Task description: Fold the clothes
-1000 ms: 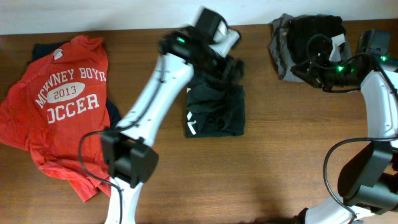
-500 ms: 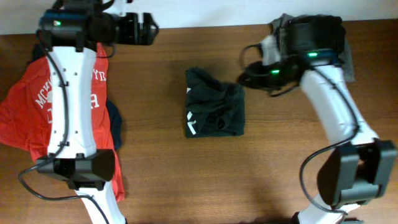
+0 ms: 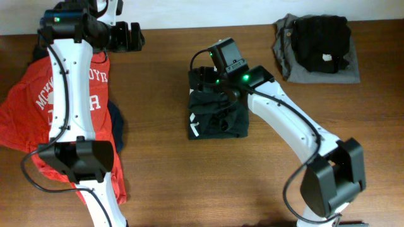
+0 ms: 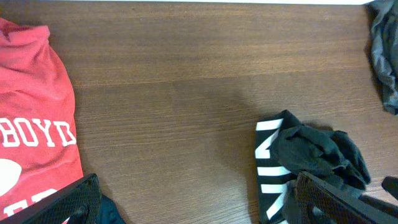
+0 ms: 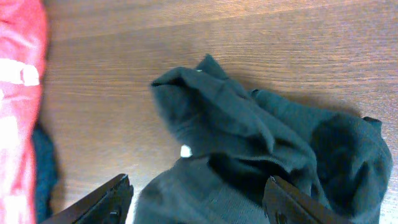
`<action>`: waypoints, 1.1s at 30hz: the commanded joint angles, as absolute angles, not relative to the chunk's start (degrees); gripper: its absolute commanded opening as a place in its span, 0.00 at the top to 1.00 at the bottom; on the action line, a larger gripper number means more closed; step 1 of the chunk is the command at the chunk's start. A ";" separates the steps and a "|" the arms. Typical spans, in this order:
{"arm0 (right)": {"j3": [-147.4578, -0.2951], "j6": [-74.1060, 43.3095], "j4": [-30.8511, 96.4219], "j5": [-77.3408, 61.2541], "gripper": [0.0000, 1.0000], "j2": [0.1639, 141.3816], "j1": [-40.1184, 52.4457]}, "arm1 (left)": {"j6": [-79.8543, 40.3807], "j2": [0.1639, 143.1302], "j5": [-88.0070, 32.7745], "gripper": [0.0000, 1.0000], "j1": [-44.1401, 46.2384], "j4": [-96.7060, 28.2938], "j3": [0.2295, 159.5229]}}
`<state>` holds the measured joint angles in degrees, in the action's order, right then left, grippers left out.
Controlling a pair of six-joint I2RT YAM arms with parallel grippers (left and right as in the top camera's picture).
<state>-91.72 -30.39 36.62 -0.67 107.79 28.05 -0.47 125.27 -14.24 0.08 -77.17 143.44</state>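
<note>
One of the clothes is a very dark T-shirt [image 3: 218, 112] lying in a rumpled, folded bundle at the table's middle, with white lettering [image 3: 195, 124] on its left edge. My right gripper [image 3: 202, 79] hovers over the bundle's bunched far-left corner. In the right wrist view its fingers [image 5: 106, 202] stand wide apart and open, with dark cloth [image 5: 249, 137] below and between them, not pinched. My left gripper [image 3: 135, 36] is open at the far left edge of the table, holding nothing. In its own view the left gripper [image 4: 202, 205] spans bare wood, with the dark shirt [image 4: 311, 152] to the right.
A red T-shirt with white soccer print [image 3: 63, 107] lies spread at the left over a dark navy garment [image 3: 117, 129]. A grey folded garment [image 3: 319, 47] with a black piece on top sits at the far right corner. The left arm [image 3: 69, 94] reaches across the red shirt.
The left arm pulled back from the dark shirt to the far left. The right arm swung from the grey pile to the dark shirt, and its jaws opened wider.
</note>
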 commanded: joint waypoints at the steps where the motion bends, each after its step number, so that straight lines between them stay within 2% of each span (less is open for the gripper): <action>1: -91.90 -27.46 35.24 1.87 0.28 111.39 28.12 | 0.93 125.93 -13.63 0.01 -0.19 -77.23 142.52; 6: -91.90 -24.18 35.14 0.23 0.29 113.23 28.12 | 1.13 125.93 -13.65 0.01 -0.19 -77.23 142.52; 8: -91.90 -24.18 35.79 0.14 0.36 113.27 28.12 | 1.13 125.93 -13.65 0.01 -0.19 -77.21 142.52; 10: -91.90 -24.12 37.15 -0.47 0.50 113.27 28.12 | 1.13 125.93 -13.65 0.01 -0.19 -77.25 142.52; 13: -91.90 -23.79 39.92 -0.89 0.82 113.23 28.12 | 1.13 125.95 -13.65 0.01 -0.19 -77.23 142.52; 15: -91.96 -23.79 41.74 -1.28 0.96 113.03 28.03 | 1.13 125.93 -13.65 0.01 -0.19 -77.23 142.52; 23: -91.96 -23.79 46.17 -6.35 0.96 107.77 24.56 | 1.13 125.95 -13.65 0.01 -0.19 -77.23 142.52; 24: -91.96 -23.03 46.44 -8.23 0.88 107.07 23.75 | 1.13 125.95 -13.65 0.01 -0.19 -77.23 142.52; 26: -91.94 -15.46 46.04 -13.63 0.64 107.00 22.50 | 1.13 125.95 -13.63 0.01 -0.19 -77.17 142.52; 27: -91.94 -11.62 46.09 -15.51 0.57 107.26 22.35 | 1.19 125.95 -13.65 0.01 -0.19 -77.12 142.52; 29: -91.94 -5.37 46.15 -17.98 0.47 107.85 22.46 | 1.32 125.95 -13.65 0.01 -0.19 -77.01 142.52; 33: -91.90 2.39 46.28 -22.17 0.44 110.39 22.52 | 1.32 125.95 -13.65 0.01 -0.19 -77.06 142.52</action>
